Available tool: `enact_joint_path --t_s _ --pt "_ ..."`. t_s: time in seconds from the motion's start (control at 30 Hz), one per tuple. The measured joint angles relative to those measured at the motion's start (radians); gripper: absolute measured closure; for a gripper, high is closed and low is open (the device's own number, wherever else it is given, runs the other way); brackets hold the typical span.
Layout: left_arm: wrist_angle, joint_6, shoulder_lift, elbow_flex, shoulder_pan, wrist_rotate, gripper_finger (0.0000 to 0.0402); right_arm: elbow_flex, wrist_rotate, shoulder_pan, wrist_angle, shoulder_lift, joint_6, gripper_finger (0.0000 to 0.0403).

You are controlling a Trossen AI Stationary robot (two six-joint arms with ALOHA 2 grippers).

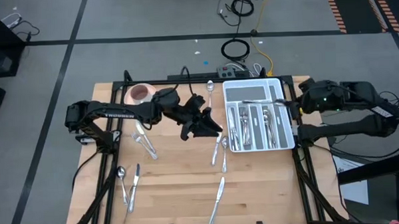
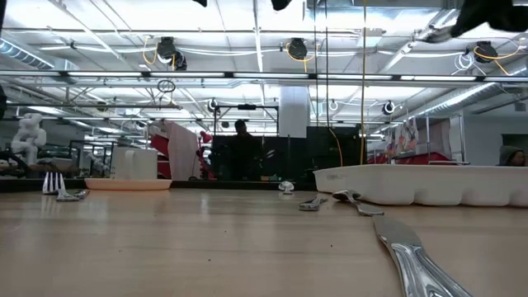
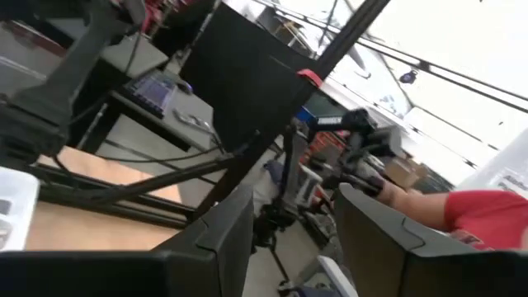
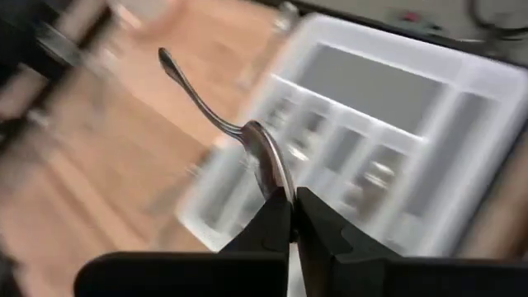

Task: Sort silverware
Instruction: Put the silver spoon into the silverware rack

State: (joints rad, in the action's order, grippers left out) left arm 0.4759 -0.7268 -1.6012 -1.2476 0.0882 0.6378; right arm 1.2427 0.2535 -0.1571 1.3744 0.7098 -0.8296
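Observation:
My right gripper (image 4: 293, 216) hangs over the right side of the white tray (image 1: 285, 89), shut on a silver spoon (image 4: 206, 103), which is also in the high view (image 1: 264, 102). My left gripper (image 3: 289, 247) is raised over the middle of the table (image 1: 200, 122). It points level and stands open with nothing between its fingers. More silverware lies flat on the table: forks (image 1: 144, 144), a spoon and knife (image 1: 127, 184), a knife (image 1: 217, 196), two pieces (image 1: 221, 151) and a spoon (image 1: 210, 87). Several pieces lie in the tray's compartments (image 1: 256, 126). My right gripper pinches the spoon by its bowl (image 4: 268, 165) between its two fingertips. The fingers slant down from the table's right side. The handle (image 4: 186, 78) sticks out ahead of the fingertips, along their line. The spoon is lifted clear above the tray.
A pink saucer with a cup (image 1: 140, 94) stands at the far left of the table, beside my left arm. Cables and a power strip (image 1: 241, 69) lie past the far edge. A person's red sleeve (image 3: 487, 216) shows in the room beyond the table.

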Motion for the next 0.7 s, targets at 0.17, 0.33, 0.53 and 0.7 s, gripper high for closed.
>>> enact_joint_path --t_s 0.17,0.33,0.53,0.7 --pt "-0.010 -0.001 0.000 0.000 0.024 0.026 0.0229 0.120 -0.015 -0.021 0.193 0.127 0.165 0.0403" --pt "-0.026 -0.003 0.000 0.000 0.037 0.067 0.0229 0.133 -0.085 -0.046 0.205 0.244 0.389 0.0403" --pt "-0.027 -0.027 0.001 0.000 0.037 0.134 0.0229 0.125 -0.099 -0.111 0.193 0.422 0.668 0.0403" --pt "-0.064 -0.028 0.002 0.000 0.037 0.170 0.0229 0.125 -0.096 -0.179 0.194 0.539 0.946 0.0403"
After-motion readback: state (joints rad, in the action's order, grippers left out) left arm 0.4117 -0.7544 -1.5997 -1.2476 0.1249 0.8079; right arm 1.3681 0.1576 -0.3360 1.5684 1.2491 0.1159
